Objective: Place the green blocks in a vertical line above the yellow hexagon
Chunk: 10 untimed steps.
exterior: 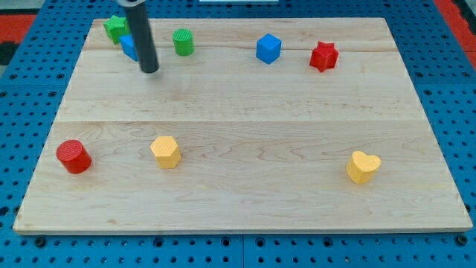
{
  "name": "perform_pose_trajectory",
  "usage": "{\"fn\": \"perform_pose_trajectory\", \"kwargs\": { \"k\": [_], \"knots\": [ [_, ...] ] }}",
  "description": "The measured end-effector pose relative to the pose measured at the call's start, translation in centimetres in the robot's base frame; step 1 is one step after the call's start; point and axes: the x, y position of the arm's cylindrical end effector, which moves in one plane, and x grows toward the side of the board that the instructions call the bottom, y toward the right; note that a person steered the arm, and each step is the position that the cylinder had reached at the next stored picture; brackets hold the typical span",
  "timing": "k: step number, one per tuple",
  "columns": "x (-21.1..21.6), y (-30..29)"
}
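In the camera view, the wooden surface (245,97) carries several blocks. My tip (149,70) rests near the view's top left, between the green cylinder (183,41) to its right and a blue block (129,46) partly hidden behind the rod; its shape cannot be made out. A green star-like block (114,27) sits just beyond the blue one, at the top left corner. The end effector is a plain rod with nothing to open or hold. The yellow hexagon (166,151) lies well below the tip, toward the view's bottom. A red cylinder (73,156) sits left of the hexagon, a yellow heart (362,166) at bottom right, a blue cube (268,48) and red star (323,56) at top right.
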Motion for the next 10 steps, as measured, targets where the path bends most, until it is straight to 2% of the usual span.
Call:
{"fn": "perform_pose_trajectory", "kwargs": {
  "k": [1,2,3,5,6,7,9,10],
  "knots": [
    [0.2,-5.9],
    [-2.7,-11.3],
    [-5.9,-13.0],
    [-11.6,-10.7],
    [-12.8,-4.6],
    [-12.2,2.2],
    [-11.6,9.1],
    [-9.4,11.5]
  ]
}}
